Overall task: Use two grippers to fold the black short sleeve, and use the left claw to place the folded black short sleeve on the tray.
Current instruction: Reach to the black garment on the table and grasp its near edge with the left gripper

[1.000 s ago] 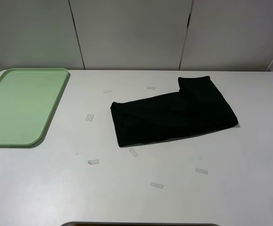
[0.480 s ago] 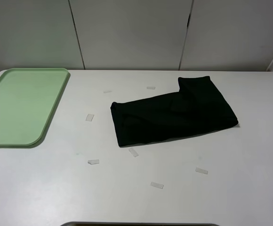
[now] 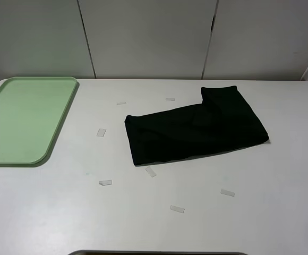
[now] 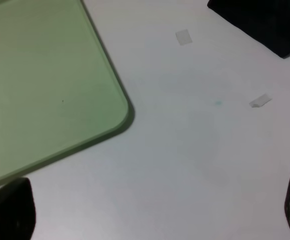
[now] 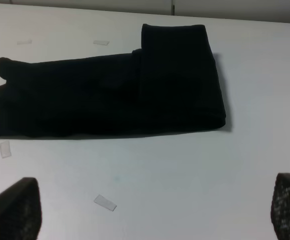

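Note:
The black short sleeve [image 3: 196,130] lies in the middle-right of the white table, folded into a long strip with its right end doubled over; no print shows. The pale green tray [image 3: 21,119] rests empty at the far left. Neither arm appears in the exterior high view. In the left wrist view my left claw [image 4: 152,212] is open, hovering over bare table beside the tray's corner [image 4: 120,117], with a corner of the shirt [image 4: 265,22] beyond it. My right gripper [image 5: 150,207] is open too, hovering on the near side of the shirt [image 5: 110,95] and holding nothing.
Several small pale paper scraps lie around the shirt, such as one scrap [image 3: 101,132] between tray and shirt and another scrap [image 3: 177,209] nearer the front. A grey panelled wall [image 3: 148,37] runs behind the table.

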Controlling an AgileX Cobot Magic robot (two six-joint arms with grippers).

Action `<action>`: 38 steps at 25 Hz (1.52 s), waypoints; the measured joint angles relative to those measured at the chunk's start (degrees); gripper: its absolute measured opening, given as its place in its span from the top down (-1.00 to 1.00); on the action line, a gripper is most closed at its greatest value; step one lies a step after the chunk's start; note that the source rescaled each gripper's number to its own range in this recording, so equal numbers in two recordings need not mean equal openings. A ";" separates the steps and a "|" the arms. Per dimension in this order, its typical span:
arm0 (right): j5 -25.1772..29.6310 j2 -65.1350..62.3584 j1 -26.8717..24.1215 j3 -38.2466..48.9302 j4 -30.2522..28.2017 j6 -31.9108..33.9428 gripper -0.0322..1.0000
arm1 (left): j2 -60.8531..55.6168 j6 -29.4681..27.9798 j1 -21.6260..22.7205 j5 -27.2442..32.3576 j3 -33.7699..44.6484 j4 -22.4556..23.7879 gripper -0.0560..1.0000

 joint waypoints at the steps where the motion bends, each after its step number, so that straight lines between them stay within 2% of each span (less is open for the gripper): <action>1: 0.00 0.00 0.00 0.00 0.00 0.00 -1.00 | 0.00 0.00 0.00 0.00 0.00 -0.05 -1.00; 13: 0.00 0.00 0.00 0.00 0.00 0.00 -1.00 | 0.00 -1.41 0.00 -0.71 -0.19 -1.21 -0.98; 15: 0.00 0.00 0.00 0.00 0.00 0.00 -1.00 | 0.36 -3.70 0.00 -3.31 -0.58 -3.54 -0.95; 19: 0.00 0.00 0.00 0.00 0.00 0.00 -1.00 | 7.49 -7.90 0.00 -13.01 -0.91 -12.52 -0.94; 22: 0.00 0.00 0.00 0.00 0.00 0.00 -1.00 | 17.97 -6.59 0.00 -18.66 -0.92 -18.83 -0.92; 25: 0.00 0.00 0.00 0.00 0.00 0.00 -1.00 | 31.44 -0.83 0.00 -23.55 -0.99 -25.03 -0.92; 28: 0.00 0.00 0.00 0.00 0.00 0.00 -1.00 | 44.75 7.45 0.00 -29.09 -0.99 -34.10 -0.92; 33: 0.00 0.00 0.00 0.00 0.02 0.00 -1.00 | 64.43 26.20 0.00 -35.80 -2.38 -53.52 -0.90; 35: 0.00 0.00 0.00 0.00 0.02 0.00 -1.00 | 71.56 33.80 0.00 -36.51 -3.73 -60.08 -0.89; 38: 0.00 0.00 0.00 0.00 0.02 0.00 -1.00 | 79.87 42.15 0.00 -36.93 -6.29 -69.47 -0.88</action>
